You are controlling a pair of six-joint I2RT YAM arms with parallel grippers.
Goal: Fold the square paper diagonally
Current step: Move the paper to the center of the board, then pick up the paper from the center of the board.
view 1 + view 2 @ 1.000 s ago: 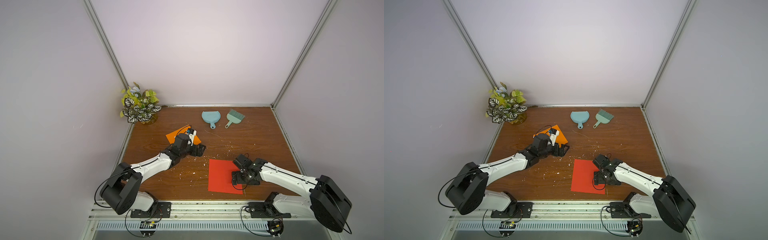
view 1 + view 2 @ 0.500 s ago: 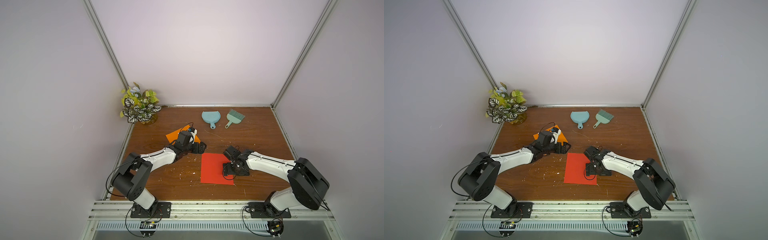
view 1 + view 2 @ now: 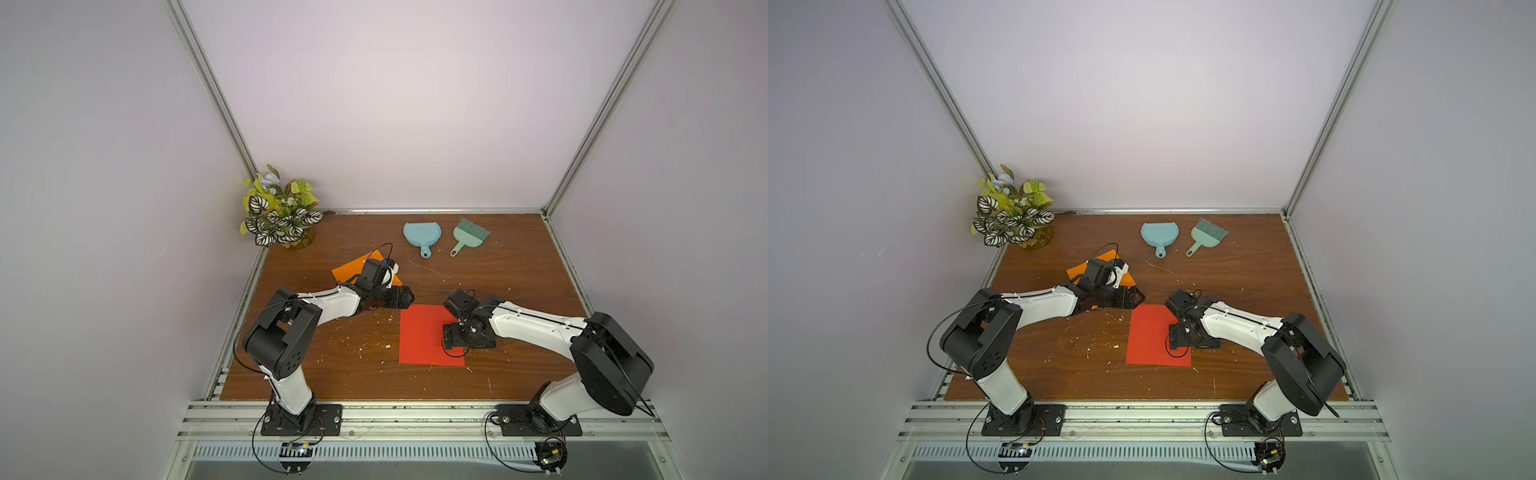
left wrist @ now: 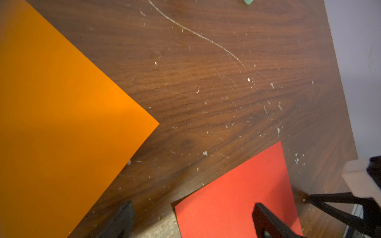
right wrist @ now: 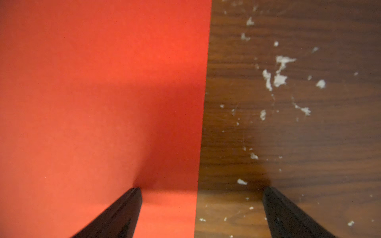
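The square red paper (image 3: pixel 419 336) (image 3: pixel 1148 336) lies flat on the wooden table. My left gripper (image 3: pixel 409 297) (image 3: pixel 1140 297) is low at its far left corner. In the left wrist view the gripper (image 4: pixel 191 208) is open, the corner of the paper (image 4: pixel 237 195) lying between its fingers. My right gripper (image 3: pixel 467 345) (image 3: pixel 1194 343) rests at the paper's right edge. In the right wrist view this gripper (image 5: pixel 202 190) is open and straddles that edge, one finger on the paper (image 5: pixel 103 103) and one over bare wood.
An orange paper (image 3: pixel 353 270) (image 4: pixel 51 123) lies partly under my left arm. A blue dustpan (image 3: pixel 422 235) and green brush (image 3: pixel 469 235) sit at the back, a potted plant (image 3: pixel 280 212) in the back left corner. White crumbs (image 5: pixel 278 78) are scattered over the wood.
The red paper has slid left and a little toward the back under my right gripper. My left gripper has come down at the red paper's corner.
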